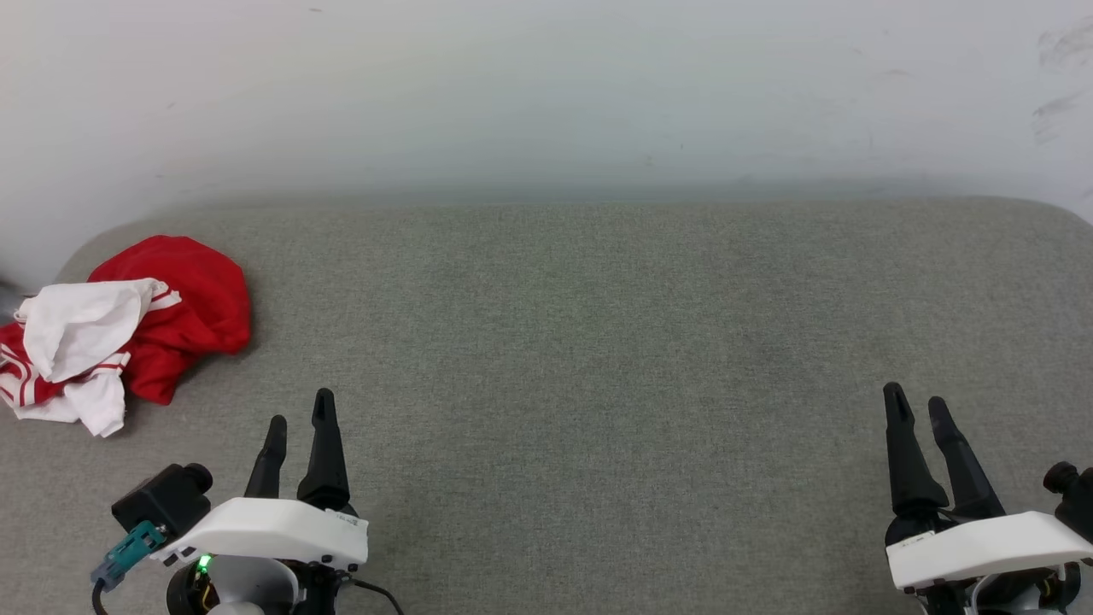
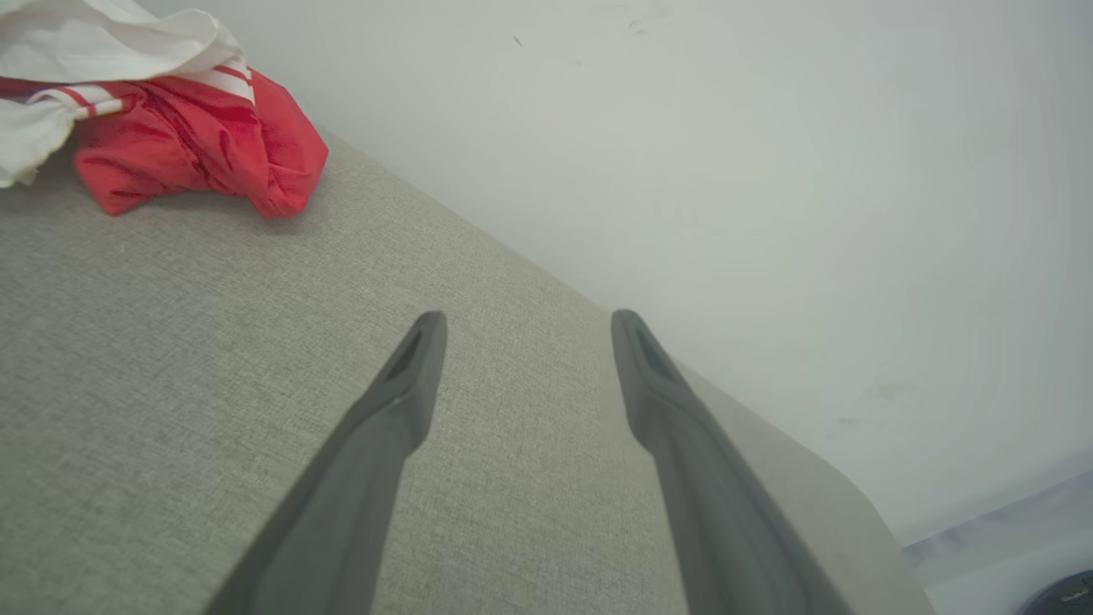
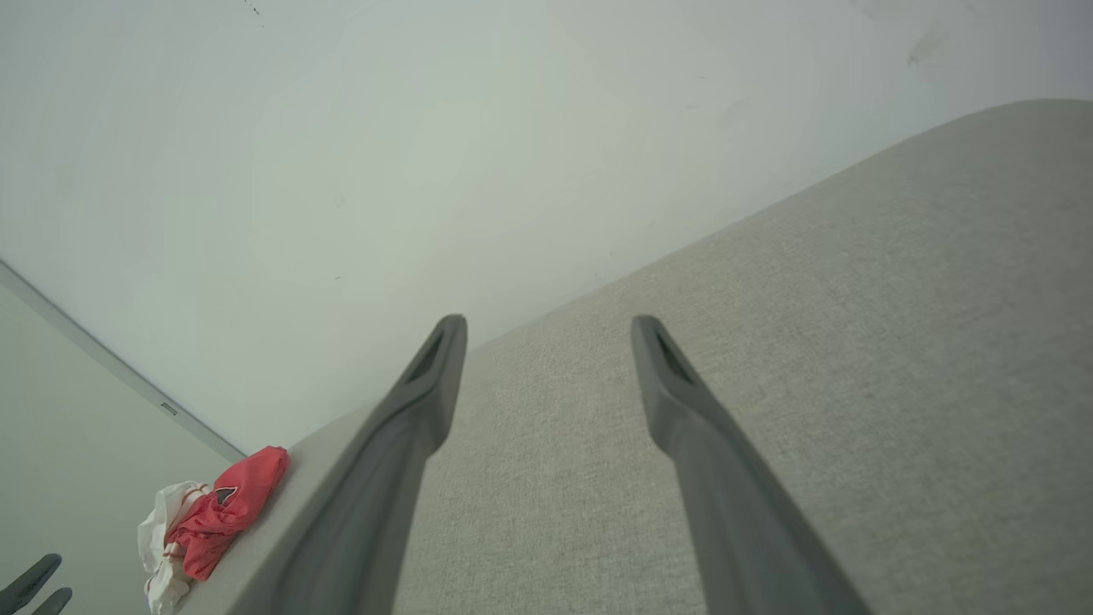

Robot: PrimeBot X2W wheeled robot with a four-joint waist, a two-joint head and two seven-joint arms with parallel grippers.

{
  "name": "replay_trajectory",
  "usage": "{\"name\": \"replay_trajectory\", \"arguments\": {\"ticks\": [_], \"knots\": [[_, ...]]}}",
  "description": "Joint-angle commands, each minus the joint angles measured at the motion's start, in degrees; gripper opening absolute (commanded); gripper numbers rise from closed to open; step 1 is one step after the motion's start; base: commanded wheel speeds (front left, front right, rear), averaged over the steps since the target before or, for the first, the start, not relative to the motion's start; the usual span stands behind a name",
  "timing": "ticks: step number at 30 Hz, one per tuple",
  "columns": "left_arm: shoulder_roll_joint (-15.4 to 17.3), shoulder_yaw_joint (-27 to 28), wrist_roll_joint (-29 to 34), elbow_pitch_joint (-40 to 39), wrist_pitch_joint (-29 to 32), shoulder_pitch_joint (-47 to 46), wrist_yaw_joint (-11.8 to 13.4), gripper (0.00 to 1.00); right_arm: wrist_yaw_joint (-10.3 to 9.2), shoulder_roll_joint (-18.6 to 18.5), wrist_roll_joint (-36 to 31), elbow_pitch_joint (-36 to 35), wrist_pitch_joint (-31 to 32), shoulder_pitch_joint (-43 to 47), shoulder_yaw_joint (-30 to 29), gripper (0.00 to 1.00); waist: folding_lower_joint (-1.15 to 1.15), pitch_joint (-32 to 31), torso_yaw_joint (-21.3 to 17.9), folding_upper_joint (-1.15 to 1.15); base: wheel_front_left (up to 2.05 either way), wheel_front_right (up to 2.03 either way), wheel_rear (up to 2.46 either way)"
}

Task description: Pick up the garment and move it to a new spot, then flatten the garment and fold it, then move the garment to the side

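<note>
The garment (image 1: 162, 316) is a crumpled heap of red cloth with white sleeves and red-white striped trim, lying at the far left of the grey table (image 1: 581, 342). It also appears at the top left of the left wrist view as the garment (image 2: 196, 137), and small at the lower left of the right wrist view as the garment (image 3: 218, 512). My left gripper (image 1: 299, 408) stands open a little to the right of and nearer than the heap, holding nothing. My right gripper (image 1: 915, 400) is open at the lower right, far from the cloth.
A pale wall (image 1: 546, 94) rises right behind the table's far edge. The table's rounded corners lie at far left and far right. In the right wrist view the left gripper's fingertips (image 3: 34, 581) peek in at the bottom left.
</note>
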Motion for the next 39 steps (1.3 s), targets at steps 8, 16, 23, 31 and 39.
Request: {"name": "replay_trajectory", "arguments": {"ticks": [8,16,23,31,39], "knots": [[1.1,-2.22,7.09,-1.24,-1.85,0.14,2.1,1.0,0.0,-0.06,-6.96,-0.81,-1.81,0.4,0.08,1.0,0.0,0.12,0.0,0.0,0.0,0.0,0.0],[1.69,-3.85,12.16,-1.94,-3.11,0.26,3.54,1.0,-0.01,-0.05,-12.41,-1.54,-3.08,0.85,0.2,1.0,0.0,0.12,0.06,0.0,0.0,0.0,0.0],[2.05,-4.89,16.1,-2.29,-4.14,0.57,4.17,1.0,-0.01,-0.04,-16.68,-2.53,-4.11,1.2,0.38,1.0,0.0,0.19,0.1,0.0,0.0,0.0,0.0],[2.41,-6.05,20.8,-2.59,-5.23,0.84,5.18,1.0,-0.01,-0.04,-21.43,-3.56,-5.27,1.74,0.65,1.0,0.0,0.23,0.13,0.0,0.0,0.0,0.0],[2.7,-6.91,24.47,-2.8,-6.15,1.07,5.88,1.0,-0.01,-0.03,-24.91,-3.98,-6.12,2.13,0.8,1.0,0.0,0.18,0.07,0.0,0.0,0.0,0.0]]}}
